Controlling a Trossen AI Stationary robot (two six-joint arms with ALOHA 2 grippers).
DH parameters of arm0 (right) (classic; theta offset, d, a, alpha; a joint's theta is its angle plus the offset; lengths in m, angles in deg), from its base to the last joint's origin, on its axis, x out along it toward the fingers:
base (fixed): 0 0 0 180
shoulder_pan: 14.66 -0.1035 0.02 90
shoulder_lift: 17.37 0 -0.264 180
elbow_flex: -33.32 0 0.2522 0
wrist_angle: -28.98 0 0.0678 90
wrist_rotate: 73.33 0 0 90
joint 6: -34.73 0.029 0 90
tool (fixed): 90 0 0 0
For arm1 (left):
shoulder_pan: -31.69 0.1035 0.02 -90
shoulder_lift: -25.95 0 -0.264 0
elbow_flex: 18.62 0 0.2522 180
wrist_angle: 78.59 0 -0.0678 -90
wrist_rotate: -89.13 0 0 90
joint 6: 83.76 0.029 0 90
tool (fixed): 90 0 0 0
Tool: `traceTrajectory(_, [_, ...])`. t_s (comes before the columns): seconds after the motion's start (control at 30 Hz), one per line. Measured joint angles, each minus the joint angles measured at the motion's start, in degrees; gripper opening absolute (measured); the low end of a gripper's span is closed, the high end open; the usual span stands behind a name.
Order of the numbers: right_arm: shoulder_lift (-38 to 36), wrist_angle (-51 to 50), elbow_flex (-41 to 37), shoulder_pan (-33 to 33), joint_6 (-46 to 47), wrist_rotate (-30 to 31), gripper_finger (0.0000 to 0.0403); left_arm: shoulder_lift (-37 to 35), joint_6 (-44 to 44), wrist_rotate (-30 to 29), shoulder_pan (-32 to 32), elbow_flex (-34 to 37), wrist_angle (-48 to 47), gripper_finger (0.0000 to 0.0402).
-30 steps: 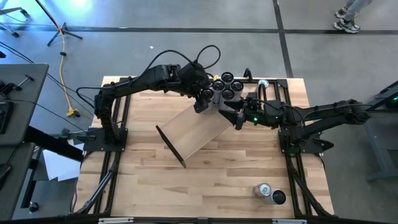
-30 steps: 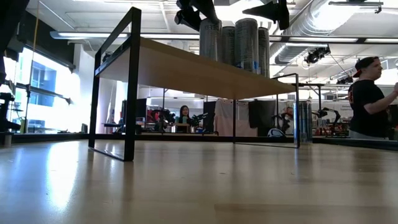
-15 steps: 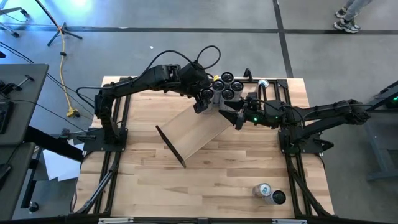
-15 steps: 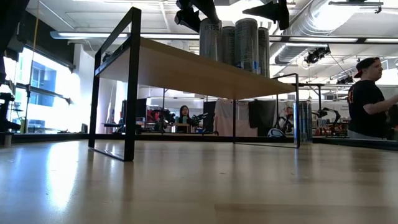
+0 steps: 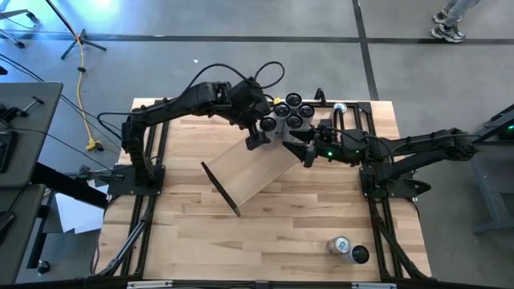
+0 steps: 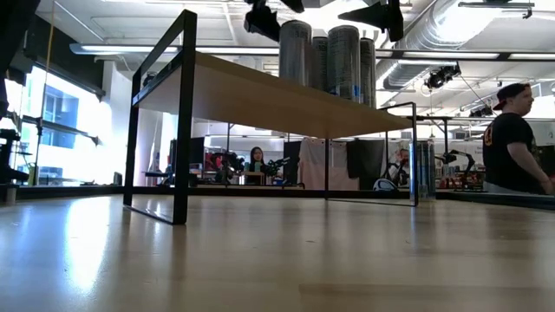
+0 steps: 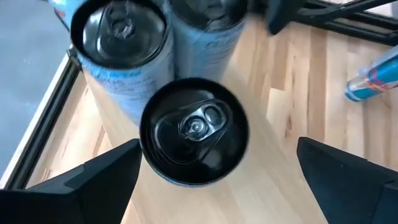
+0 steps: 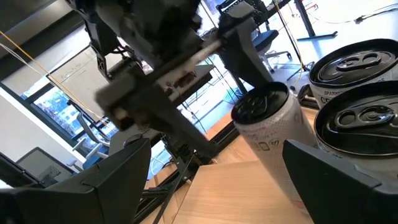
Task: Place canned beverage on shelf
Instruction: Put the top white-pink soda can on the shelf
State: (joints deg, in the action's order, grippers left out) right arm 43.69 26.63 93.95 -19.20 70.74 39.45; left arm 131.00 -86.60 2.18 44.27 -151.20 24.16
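The shelf (image 5: pixel 255 172) is a pale board standing on black end brackets (image 6: pixel 184 113) on the table. Several dark cans stand upright on its far end (image 6: pixel 334 61). The one nearest my left gripper (image 7: pixel 194 127) shows its black top with the pull tab. My left gripper (image 7: pixel 219 144) is open just above and beside that can (image 5: pixel 271 124), one finger on each side and clear of it. My right gripper (image 5: pixel 302 149) hovers open beside the cans at the shelf's right end, with nothing between its fingers (image 8: pixel 216 149).
Two more cans (image 5: pixel 349 250) are at the table's near right corner, and a blue and silver can (image 5: pixel 340 107) stands at the far right beside the shelf. A person (image 6: pixel 512 139) stands in the room beyond the table. Bare tabletop (image 5: pixel 241 241) stretches in front of the shelf.
My left gripper has opened wider and let go of the nearest can. It has tipped back off the can's top, toward the table's near left. The can stays upright on the shelf.
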Motion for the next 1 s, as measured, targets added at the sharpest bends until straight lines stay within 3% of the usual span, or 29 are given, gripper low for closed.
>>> traceTrajectory(0.4, [0.0, -0.1, 0.0, 0.0, 0.0, -0.1, 0.0351, -5.3, 2.6, -6.4, -0.7, -4.1, -3.4, 0.0399])
traceTrajectory(0.67, [1.0, 2.4, 0.0, -2.2, -9.5, -7.3, 0.0337, -15.1, 2.5, -10.4, -3.8, 2.3, 1.9, 0.0399])
traceTrajectory(0.83, [6.0, -5.9, 7.3, -7.7, -18.7, 0.0, 0.0266, -24.1, 1.4, -14.3, -5.9, 13.2, 11.1, 0.0399])
traceTrajectory(1.0, [13.9, -23.4, 18.4, -10.7, -18.0, 12.6, 0.0145, -33.0, -3.1, -15.9, -6.6, 25.6, 20.3, 0.0399])
